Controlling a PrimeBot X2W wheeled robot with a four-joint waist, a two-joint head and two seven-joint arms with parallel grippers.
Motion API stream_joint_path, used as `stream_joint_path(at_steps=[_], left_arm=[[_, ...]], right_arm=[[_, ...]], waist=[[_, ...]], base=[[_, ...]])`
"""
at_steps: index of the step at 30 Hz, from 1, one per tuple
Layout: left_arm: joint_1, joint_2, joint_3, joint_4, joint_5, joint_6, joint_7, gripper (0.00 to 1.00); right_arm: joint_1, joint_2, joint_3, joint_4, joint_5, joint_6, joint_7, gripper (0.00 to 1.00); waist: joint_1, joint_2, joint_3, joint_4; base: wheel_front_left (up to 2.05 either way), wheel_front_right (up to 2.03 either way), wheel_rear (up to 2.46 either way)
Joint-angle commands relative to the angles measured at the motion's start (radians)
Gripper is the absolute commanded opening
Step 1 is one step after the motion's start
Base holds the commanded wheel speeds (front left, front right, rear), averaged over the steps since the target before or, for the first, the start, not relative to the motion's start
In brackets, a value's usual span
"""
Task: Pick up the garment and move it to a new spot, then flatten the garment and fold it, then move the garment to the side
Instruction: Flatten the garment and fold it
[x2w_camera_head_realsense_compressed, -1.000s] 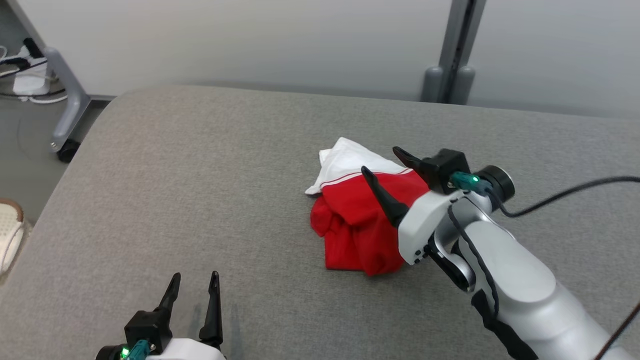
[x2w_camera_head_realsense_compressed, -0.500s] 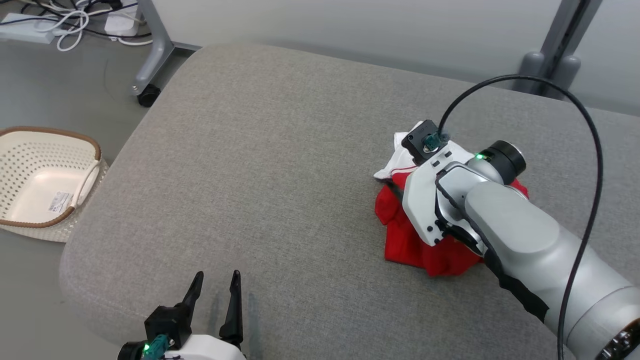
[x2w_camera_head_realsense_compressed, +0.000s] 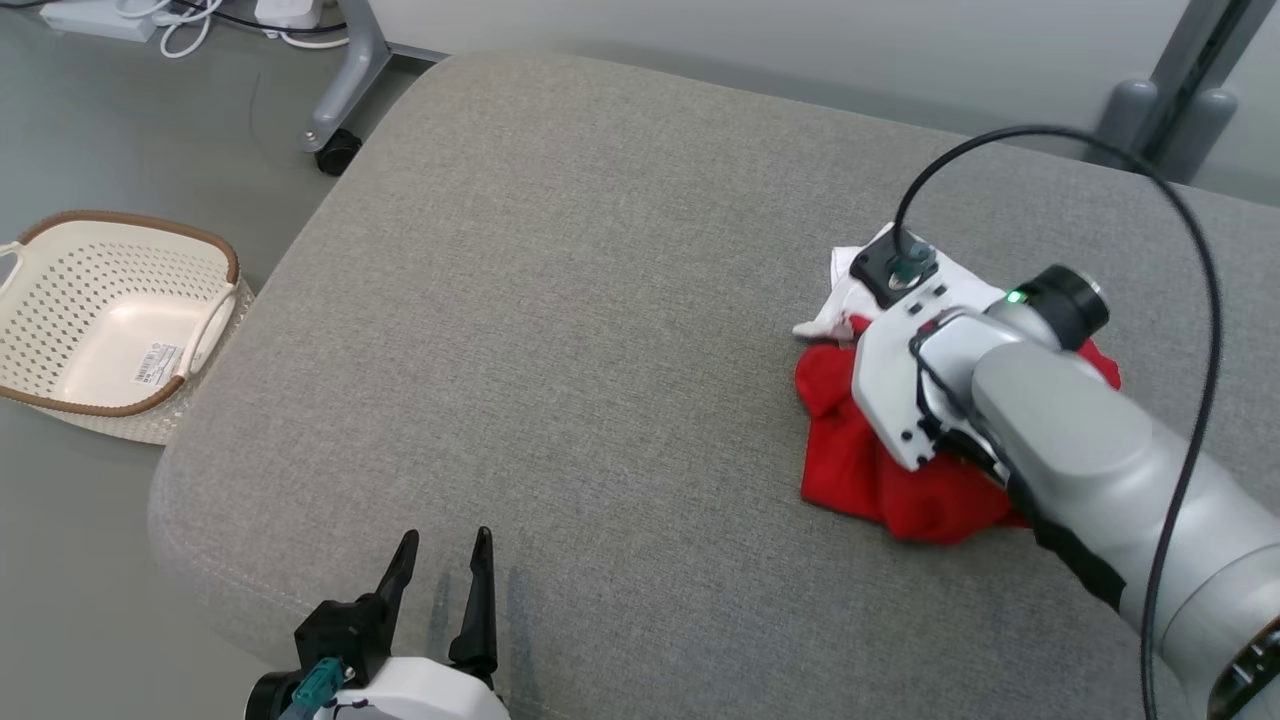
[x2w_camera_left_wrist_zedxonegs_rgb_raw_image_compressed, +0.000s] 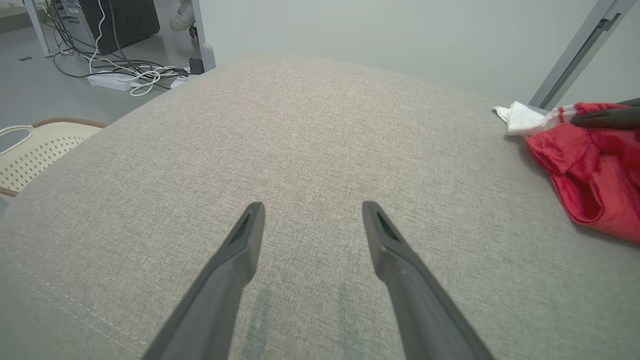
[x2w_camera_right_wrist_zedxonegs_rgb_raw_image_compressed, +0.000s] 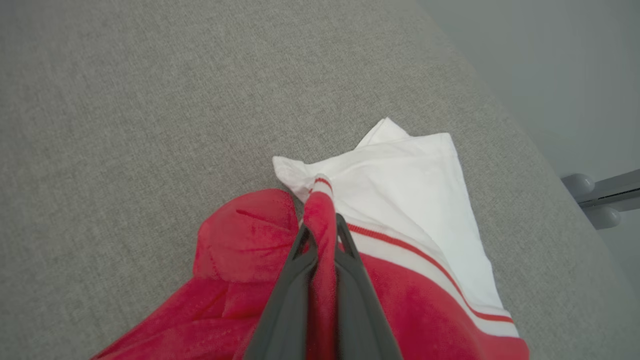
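Note:
The garment (x2w_camera_head_realsense_compressed: 860, 470) is a crumpled red and white piece lying on the right part of the grey cushion (x2w_camera_head_realsense_compressed: 560, 330). It also lies at the right edge of the left wrist view as the garment (x2w_camera_left_wrist_zedxonegs_rgb_raw_image_compressed: 595, 185). In the right wrist view my right gripper (x2w_camera_right_wrist_zedxonegs_rgb_raw_image_compressed: 321, 231) is shut on a raised red fold of the garment (x2w_camera_right_wrist_zedxonegs_rgb_raw_image_compressed: 400, 200). From the head my right wrist (x2w_camera_head_realsense_compressed: 920, 370) covers the fingers and is above the cloth. My left gripper (x2w_camera_head_realsense_compressed: 440, 560) stands open over the cushion's near edge, far to the left of the garment, nothing between its fingers (x2w_camera_left_wrist_zedxonegs_rgb_raw_image_compressed: 245, 240).
A cream perforated basket (x2w_camera_head_realsense_compressed: 110, 310) stands on the floor left of the cushion. A grey wheeled frame leg (x2w_camera_head_realsense_compressed: 345, 100) and cables lie beyond the cushion's far left corner. A grey post (x2w_camera_head_realsense_compressed: 1170, 100) rises at the back right. A black cable (x2w_camera_head_realsense_compressed: 1180, 230) loops over my right arm.
My right gripper came down onto the garment and shut on a red fold. The head camera swung, bringing the basket into view. My left gripper stayed open.

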Motion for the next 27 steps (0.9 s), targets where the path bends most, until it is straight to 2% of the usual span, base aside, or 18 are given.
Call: stream_joint_path(at_steps=[1, 5, 12, 14, 17, 20, 27], left_arm=[[-0.01, 0.004, 0.005, -0.004, -0.003, 0.003, -0.002, 1.0], [-0.012, 0.004, 0.011, -0.008, 0.0, -0.001, -0.002, 1.0], [-0.016, 0.004, 0.022, -0.011, 0.011, -0.008, -0.002, 1.0], [-0.012, 0.004, 0.026, -0.011, 0.017, -0.011, -0.002, 1.0], [-0.009, 0.004, 0.033, -0.014, 0.029, -0.017, -0.002, 1.0], [-0.006, 0.003, 0.04, -0.017, 0.037, -0.022, -0.002, 1.0], [-0.01, 0.003, 0.036, -0.013, 0.05, -0.033, -0.002, 1.0]], right_arm=[[-0.026, -0.007, -0.004, 0.007, -0.001, 0.0, -0.026, 0.0], [-0.076, 0.014, -0.047, 0.023, 0.011, 0.0, -0.149, 0.0], [-0.201, 0.065, -0.176, 0.029, 0.033, 0.0, -0.451, 0.0], [-0.221, 0.074, -0.204, 0.032, 0.026, 0.0, -0.497, 0.0], [-0.208, 0.079, -0.248, 0.034, 0.024, 0.0, -0.523, 0.0], [-0.138, 0.057, -0.266, 0.031, 0.009, 0.0, -0.528, 0.0], [0.154, -0.022, -0.34, 0.004, -0.016, 0.0, -0.529, 0.0]], waist=[[0.0, 0.0, 0.001, -0.004], [0.0, 0.0, -0.001, -0.023], [0.0, 0.0, -0.019, -0.063], [0.0, 0.0, -0.028, -0.075], [0.0, 0.0, -0.038, -0.094], [0.0, 0.0, -0.044, -0.115], [0.0, 0.0, -0.032, -0.171]], base=[[0.0, 0.0, 0.0], [0.0, 0.0, 0.0], [0.0, 0.0, 0.0], [0.0, 0.0, 0.0], [0.0, 0.0, 0.0], [0.0, 0.0, 0.0], [0.0, 0.0, 0.0]])
